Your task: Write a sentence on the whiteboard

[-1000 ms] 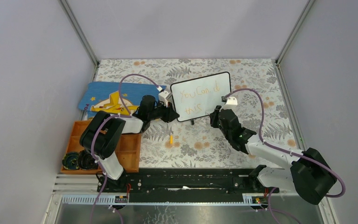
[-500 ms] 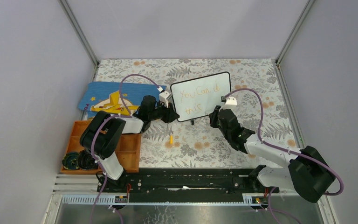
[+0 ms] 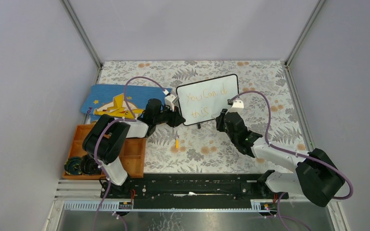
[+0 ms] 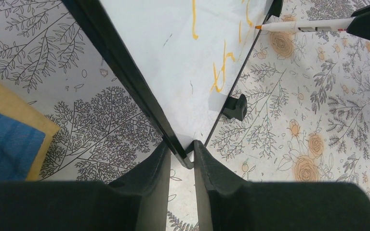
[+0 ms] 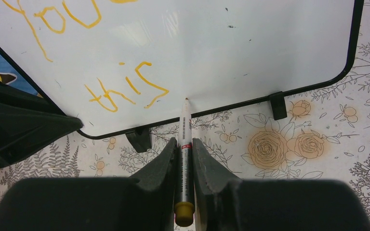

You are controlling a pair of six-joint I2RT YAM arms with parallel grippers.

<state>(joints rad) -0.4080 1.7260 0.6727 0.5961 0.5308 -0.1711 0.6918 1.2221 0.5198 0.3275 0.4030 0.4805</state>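
At the near edge, two arms rose from a black rail bolted to the table (image 3: 197,154). At its left side sat one wooden tray (image 3: 132,161) with a few dark round items in its nearest corner. A single small orange piece (image 3: 177,143) lay on the table between the arms. The left pincer (image 4: 180,149) was clamped on the lower left corner of the one whiteboard (image 3: 212,103), its fingers pinching the thin black frame. The right pincer (image 5: 185,144) was closed around one white marker (image 5: 185,125), whose tip touched the board low down, just right of the word "this". The whiteboard stood tilted on its two black feet (image 5: 138,138) in the middle of the table. The sentence (image 3: 198,96) ran in two orange lines, the upper starting "You Can". One blue book (image 3: 103,98) with yellow stars lay to the board's left. A leaf-and-flower patterned covering spread over the table, and plain pale grey walls closed it in on three sides.
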